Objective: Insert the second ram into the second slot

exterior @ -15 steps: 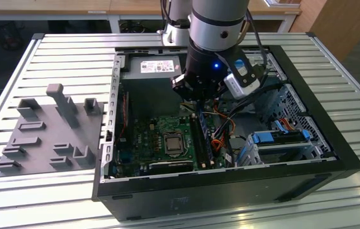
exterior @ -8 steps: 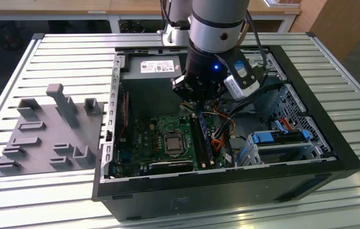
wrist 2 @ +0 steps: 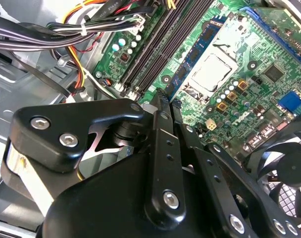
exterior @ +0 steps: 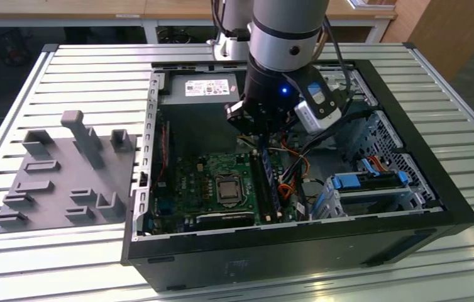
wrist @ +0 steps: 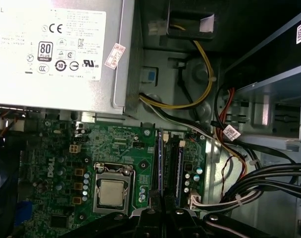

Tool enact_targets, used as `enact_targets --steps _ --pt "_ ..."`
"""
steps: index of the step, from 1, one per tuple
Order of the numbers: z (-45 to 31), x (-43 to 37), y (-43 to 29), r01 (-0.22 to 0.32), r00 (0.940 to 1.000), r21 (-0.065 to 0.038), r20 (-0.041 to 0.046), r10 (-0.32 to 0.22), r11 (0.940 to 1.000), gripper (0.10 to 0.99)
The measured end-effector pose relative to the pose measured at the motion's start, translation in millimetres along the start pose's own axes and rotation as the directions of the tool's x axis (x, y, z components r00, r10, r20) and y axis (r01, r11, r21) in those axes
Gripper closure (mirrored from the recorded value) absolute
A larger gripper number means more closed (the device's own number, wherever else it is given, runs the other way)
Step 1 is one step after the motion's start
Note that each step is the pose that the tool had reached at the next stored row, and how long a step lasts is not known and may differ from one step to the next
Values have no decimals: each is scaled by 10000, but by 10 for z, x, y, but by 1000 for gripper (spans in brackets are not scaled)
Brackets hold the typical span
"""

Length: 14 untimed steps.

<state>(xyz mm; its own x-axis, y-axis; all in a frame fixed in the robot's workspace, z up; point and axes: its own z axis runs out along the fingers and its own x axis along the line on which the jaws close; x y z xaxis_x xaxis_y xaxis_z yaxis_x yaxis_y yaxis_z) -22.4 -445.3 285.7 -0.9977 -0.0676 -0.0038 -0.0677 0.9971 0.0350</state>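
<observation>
The second ram (wrist 2: 196, 55), one dark-blue stick, is held on edge above the board beside the single processor socket (wrist: 113, 191), its near end reaching right up to the fingertips. One other memory stick (wrist: 180, 168) stands in the slot bank, parallel to it and farther from the socket, so two sticks are counted in all. The gripper (wrist 2: 169, 100) hangs low inside the case over that end of the slot bank. Its two fingers are drawn close, with only a thin sliver between them, and they pinch the stick's edge. Beyond the far end of the slots sits one silver power supply (wrist: 56, 49) with a white label, and yellow, black and red cables run beside the bank. One black fan (wrist 2: 284, 148) lies on the socket's far side. In the exterior view the open computer case (exterior: 304, 251) rests on a slatted metal table (exterior: 78, 63) with two bright blue drive-bay clips (exterior: 346, 181) toward the exterior view's right. One grey fixture plate (exterior: 61, 170) with upright pegs lies on the table at the exterior view's left.
</observation>
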Motion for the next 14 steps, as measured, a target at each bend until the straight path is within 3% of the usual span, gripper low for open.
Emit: enact_targets --steps 14 --pt "54 1 -17 -2 10000 -3 -31 2 10000 949"
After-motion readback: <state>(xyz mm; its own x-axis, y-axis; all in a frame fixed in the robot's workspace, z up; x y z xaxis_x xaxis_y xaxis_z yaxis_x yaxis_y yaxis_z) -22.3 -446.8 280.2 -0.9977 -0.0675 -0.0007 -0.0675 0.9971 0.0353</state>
